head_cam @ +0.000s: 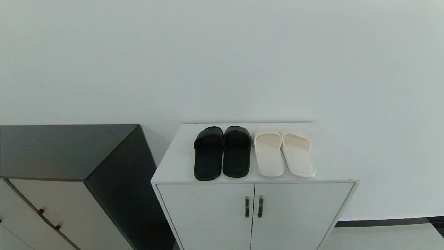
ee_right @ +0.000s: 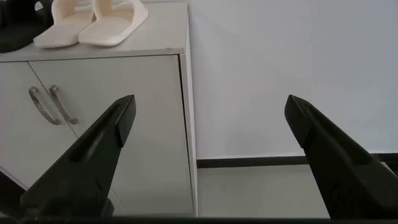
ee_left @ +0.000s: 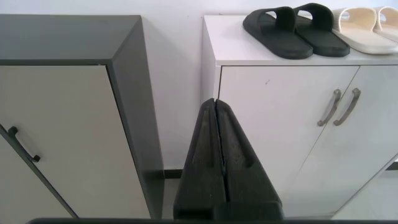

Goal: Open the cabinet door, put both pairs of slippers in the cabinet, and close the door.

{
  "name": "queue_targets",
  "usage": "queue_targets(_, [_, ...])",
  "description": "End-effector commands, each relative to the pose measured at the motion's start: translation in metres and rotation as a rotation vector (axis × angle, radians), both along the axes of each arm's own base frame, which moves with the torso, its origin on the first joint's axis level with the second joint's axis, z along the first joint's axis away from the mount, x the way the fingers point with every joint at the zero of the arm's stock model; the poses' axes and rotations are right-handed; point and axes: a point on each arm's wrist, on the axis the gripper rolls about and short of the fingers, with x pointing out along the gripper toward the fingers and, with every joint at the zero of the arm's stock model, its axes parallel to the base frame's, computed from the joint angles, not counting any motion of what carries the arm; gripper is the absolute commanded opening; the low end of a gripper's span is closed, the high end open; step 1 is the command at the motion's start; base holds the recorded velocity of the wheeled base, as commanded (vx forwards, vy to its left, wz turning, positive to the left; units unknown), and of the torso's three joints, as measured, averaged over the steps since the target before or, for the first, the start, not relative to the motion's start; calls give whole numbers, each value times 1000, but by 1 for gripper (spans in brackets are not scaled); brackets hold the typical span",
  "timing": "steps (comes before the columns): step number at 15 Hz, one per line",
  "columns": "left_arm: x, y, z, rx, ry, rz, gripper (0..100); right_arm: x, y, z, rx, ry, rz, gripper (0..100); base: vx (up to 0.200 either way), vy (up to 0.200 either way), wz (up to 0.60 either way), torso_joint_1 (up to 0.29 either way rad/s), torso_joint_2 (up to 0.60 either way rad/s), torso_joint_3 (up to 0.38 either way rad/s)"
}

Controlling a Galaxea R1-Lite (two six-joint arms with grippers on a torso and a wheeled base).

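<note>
Left gripper (ee_left: pixel 216 106) shut flat, black fingers (ee_left: pixel 202 162) pressed together, nothing between. Right gripper (ee_right: pixel 209 106) spread wide, holding nothing. Both facing the white cabinet (head_cam: pixel 173 166), apart from it.

Past the left gripper: the left door (ee_left: pixel 273 124), two curved metal handles (ee_left: pixel 347 107) and, on the cabinet top, the black slippers (ee_left: pixel 280 25) seen from the side, broad straps arching up. Also there, the dark cabinet (ee_left: pixel 68 37) with a pale front (ee_left: pixel 62 124) and a slanted black pull (ee_left: pixel 22 144).

Past the right gripper: the right door (ee_right: pixel 155 124), the cabinet's right corner, then bare wall (ee_right: pixel 292 62), a dark skirting strip (ee_right: pixel 261 162) and pale floor (ee_right: pixel 261 190).

From the head camera, looking down: both pairs side by side on the cabinet top, toes toward the wall, heels near the front edge. Black pair at 9 o'clock, cream slippers (head_cam: pixel 269 154) just beside it at 3 o'clock. Handles at 6 o'clock from the slippers, flanking the seam between the two doors. Both doors shut. Dark cabinet at 9 o'clock of the white one, close alongside, its dark side panel turned toward the left door.

Black slippers matte and plain, each with one wide band over the toes. Cream slippers of the same open-toed shape, the footbeds slightly hollowed.
</note>
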Motion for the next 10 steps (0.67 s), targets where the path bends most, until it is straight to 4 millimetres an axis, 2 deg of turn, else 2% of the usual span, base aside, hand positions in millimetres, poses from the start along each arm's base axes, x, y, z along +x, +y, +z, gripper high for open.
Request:
queue_targets(1, [0, 0, 0, 1, -2, -1, 0, -5, 0, 22, 34, -84, 6, 100, 0, 0, 0, 0, 0, 0])
queue_targets(2, [0, 0, 0, 2, 0, -1, 0, -8, 0, 49, 76, -130, 18, 100, 0, 0, 0, 0, 0, 0])
queue_targets(3, [0, 0, 0, 1, 0, -1, 0, -6, -1, 109, 176, -126, 38, 100, 0, 0, 0, 0, 0, 0])
queue_targets(4, [0, 0, 0, -1, -2, 0, 0, 4, 0, 115, 144, -27, 81, 100, 0, 0, 0, 0, 0, 0])
queue_targets(5, [0, 0, 0, -1, -2, 0, 0, 15, 2, 110, 114, 54, 146, 100, 0, 0, 0, 0, 0, 0])
queue_targets(6, [0, 0, 0, -1, 0, 0, 0, 36, 4, 106, 109, 163, 209, 100, 0, 0, 0, 0, 0, 0])
queue_targets(7, [0, 0, 0, -1, 0, 0, 0, 50, 6, 109, 113, 197, 230, 100, 0, 0, 0, 0, 0, 0])
queue_targets(8, [0, 0, 0, 1, 0, -1, 0, 84, 9, 114, 123, 242, 252, 100, 0, 0, 0, 0, 0, 0])
queue_targets(9, [0, 0, 0, 1, 0, -1, 0, 97, 10, 115, 130, 255, 252, 100, 0, 0, 0, 0, 0, 0])
queue_targets(10, [0, 0, 0, -1, 0, 0, 0, 137, 15, 122, 134, 240, 262, 100, 0, 0, 0, 0, 0, 0])
